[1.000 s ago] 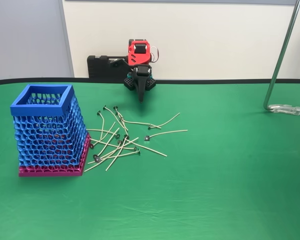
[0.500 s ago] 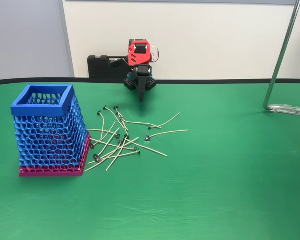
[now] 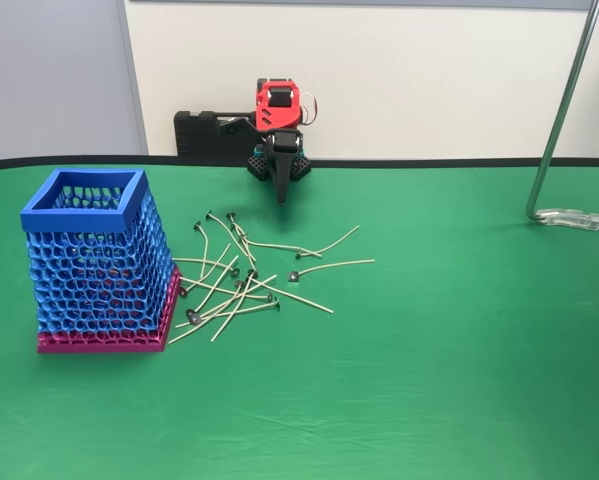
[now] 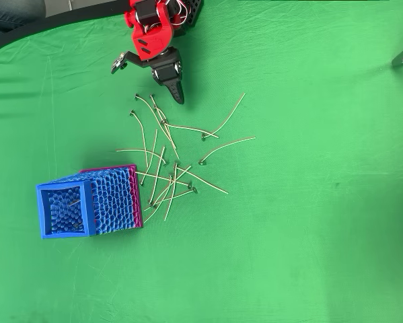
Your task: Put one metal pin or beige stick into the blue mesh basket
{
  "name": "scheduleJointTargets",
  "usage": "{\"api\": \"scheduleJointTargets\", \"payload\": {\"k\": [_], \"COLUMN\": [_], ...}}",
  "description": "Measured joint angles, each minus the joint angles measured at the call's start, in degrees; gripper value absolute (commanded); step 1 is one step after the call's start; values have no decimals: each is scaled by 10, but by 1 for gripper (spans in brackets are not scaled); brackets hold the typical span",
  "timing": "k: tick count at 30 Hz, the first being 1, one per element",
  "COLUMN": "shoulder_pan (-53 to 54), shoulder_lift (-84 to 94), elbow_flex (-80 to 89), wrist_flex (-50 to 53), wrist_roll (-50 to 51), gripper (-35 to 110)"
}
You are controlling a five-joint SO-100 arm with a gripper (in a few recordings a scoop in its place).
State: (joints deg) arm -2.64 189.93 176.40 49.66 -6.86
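The beige sticks (image 4: 166, 161) are seen scattered on the green tabletop (image 4: 309, 222) at about 2 o'clock from the blue mesh basket (image 4: 65, 210) in the overhead view, with the claw (image 4: 176, 93), pressed together and empty, just beyond them at 12 o'clock.

Green-clothed table (image 3: 459, 380) with blue mesh basket (image 3: 99, 255), scattered beige sticks (image 3: 241, 280)

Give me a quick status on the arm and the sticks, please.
Gripper shut, empty, at the table's far edge. Beige sticks scattered beside the blue mesh basket. Path clear.
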Motion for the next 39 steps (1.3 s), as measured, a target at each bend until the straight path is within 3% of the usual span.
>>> {"api": "scheduleJointTargets", "payload": {"k": [13, 24, 39], "shoulder_pan": [2, 10, 37], "shoulder_lift": [-39, -160, -352], "elbow_flex": [-4, -120, -408], "wrist_flex": [-12, 32, 206], "wrist_roll": [11, 9, -170], "gripper": [1, 1, 1]}}
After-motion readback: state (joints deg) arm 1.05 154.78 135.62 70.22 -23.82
